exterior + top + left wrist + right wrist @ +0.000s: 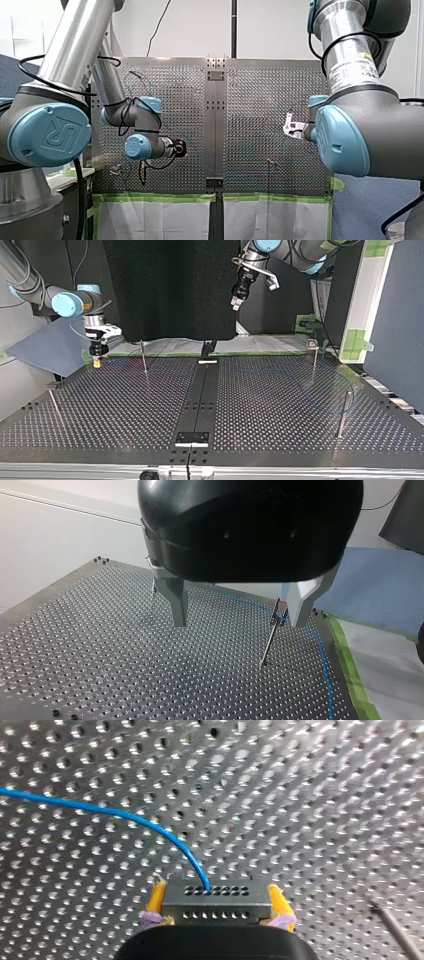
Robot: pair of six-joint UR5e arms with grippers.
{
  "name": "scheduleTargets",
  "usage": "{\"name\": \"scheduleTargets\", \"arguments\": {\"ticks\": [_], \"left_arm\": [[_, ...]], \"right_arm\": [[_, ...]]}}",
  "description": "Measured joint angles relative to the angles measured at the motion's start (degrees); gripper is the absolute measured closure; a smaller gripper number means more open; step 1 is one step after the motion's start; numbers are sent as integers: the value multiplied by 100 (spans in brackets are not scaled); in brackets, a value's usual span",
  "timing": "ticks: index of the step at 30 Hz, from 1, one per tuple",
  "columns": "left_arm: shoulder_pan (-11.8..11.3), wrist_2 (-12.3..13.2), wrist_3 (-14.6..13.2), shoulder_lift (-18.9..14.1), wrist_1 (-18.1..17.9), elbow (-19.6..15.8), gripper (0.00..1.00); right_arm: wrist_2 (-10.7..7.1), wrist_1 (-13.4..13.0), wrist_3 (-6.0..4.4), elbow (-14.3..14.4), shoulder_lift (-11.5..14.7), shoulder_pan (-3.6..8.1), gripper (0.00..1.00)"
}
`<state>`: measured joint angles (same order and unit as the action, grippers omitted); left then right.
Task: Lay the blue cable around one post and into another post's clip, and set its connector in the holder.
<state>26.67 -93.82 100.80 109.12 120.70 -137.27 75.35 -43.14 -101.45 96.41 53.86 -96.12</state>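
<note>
Grey perforated table (100, 645), white wall (50, 535)

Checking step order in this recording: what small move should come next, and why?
Probably lower my left gripper toward the blue cable by the post. It hangs open above the table, while my right gripper clamps the connector.

I read one mark only: the "UR" logo on the blue joint cap (50, 135) of my left arm (75, 45). The label (356, 65) on my right arm (370, 120) carried print too small to read.
</note>
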Motion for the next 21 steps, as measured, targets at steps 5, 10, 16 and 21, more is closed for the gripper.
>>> {"name": "scheduleTargets", "arguments": {"ticks": [5, 10, 16, 21], "left_arm": [[1, 0, 0, -1, -1, 1, 2], [0, 0, -6, -1, -1, 1, 2], [-7, 0, -16, -1, -2, 1, 2], [-15, 0, -17, 0, -1, 1, 2]], "right_arm": [[163, 244, -27, -1, 248, 1, 100], [189, 463, 21, -55, 487, 7, 100], [6, 758, 236, -220, 788, 19, 100], [-79, 996, 334, -258, 1026, 73, 100]]}}
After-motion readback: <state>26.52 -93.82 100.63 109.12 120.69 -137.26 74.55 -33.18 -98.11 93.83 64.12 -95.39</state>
